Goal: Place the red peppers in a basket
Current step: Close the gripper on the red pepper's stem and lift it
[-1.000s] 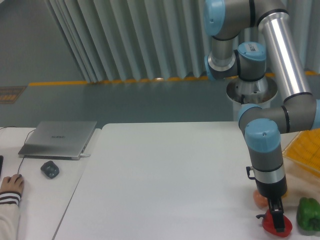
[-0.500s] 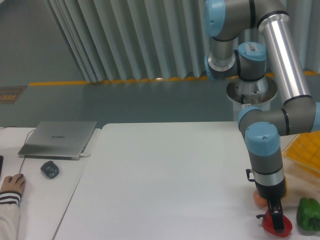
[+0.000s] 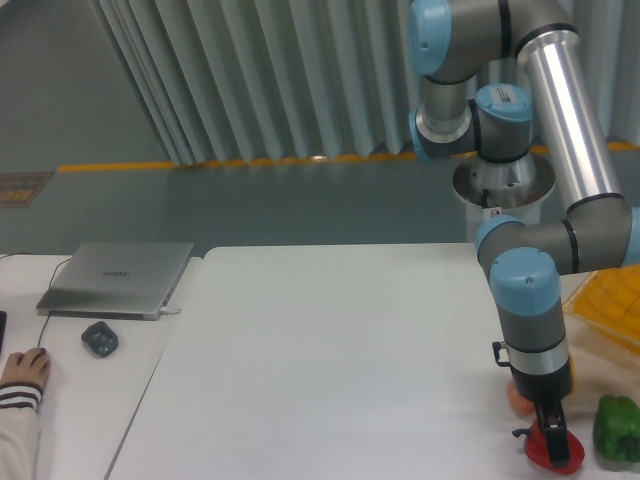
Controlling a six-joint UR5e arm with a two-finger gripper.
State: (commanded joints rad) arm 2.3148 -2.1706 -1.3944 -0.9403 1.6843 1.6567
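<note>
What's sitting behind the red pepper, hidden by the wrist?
Behind the red pepper, left of the pincer, an orange-pink rounded object peeks out. The arm covers most of it, so I cannot identify it.

A robotics lab: an industrial arm (image 3: 530, 330) at a white worktop (image 3: 330, 350), laptop (image 3: 118, 277) alongside, yellow floor tape (image 3: 120, 166).

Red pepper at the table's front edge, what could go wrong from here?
The red pepper sits near the table's front edge, so a slip from the pincer might roll it off. The green pepper lies close beside it and could get knocked. The basket is only partly in view, so the drop spot is hard to judge.
</note>
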